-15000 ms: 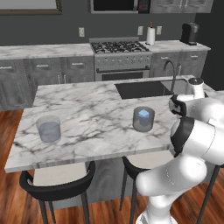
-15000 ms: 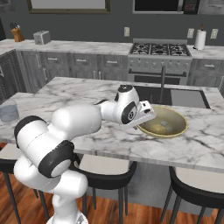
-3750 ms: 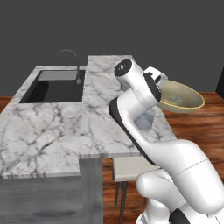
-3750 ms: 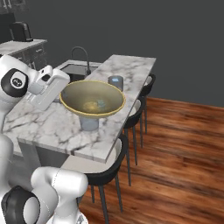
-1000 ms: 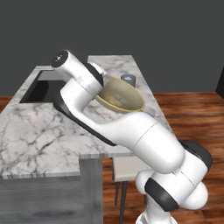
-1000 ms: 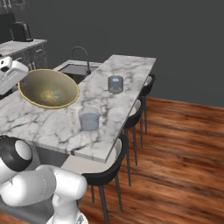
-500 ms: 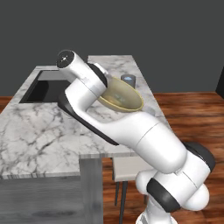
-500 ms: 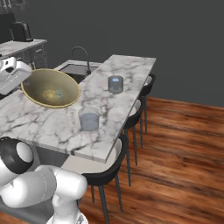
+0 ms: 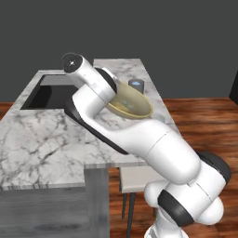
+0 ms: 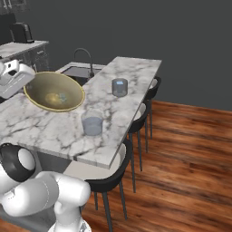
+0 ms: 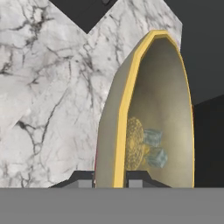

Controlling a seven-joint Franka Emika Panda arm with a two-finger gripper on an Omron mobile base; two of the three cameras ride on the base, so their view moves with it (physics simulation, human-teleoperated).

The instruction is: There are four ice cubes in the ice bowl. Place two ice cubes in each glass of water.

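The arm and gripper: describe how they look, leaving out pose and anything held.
The arm is glossy white, built of rounded, bulbous segments joined by dark grey to black bands and joint rings, with a dark round cap on one joint. The gripper has a boxy white hand and two small dark finger tips. No cables are visible, but there is a small white marking on the cap.

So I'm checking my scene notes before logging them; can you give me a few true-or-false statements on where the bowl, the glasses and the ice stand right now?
1. The gripper is shut on the rim of the ice bowl. True.
2. The ice bowl rests flat on the counter. False: it is held up above the counter, tilted.
3. Both glasses stand upright on the counter. True.
4. The bowl is empty. False: ice cubes lie inside it.
5. A glass lies in the sink. False: both glasses are on the marble.
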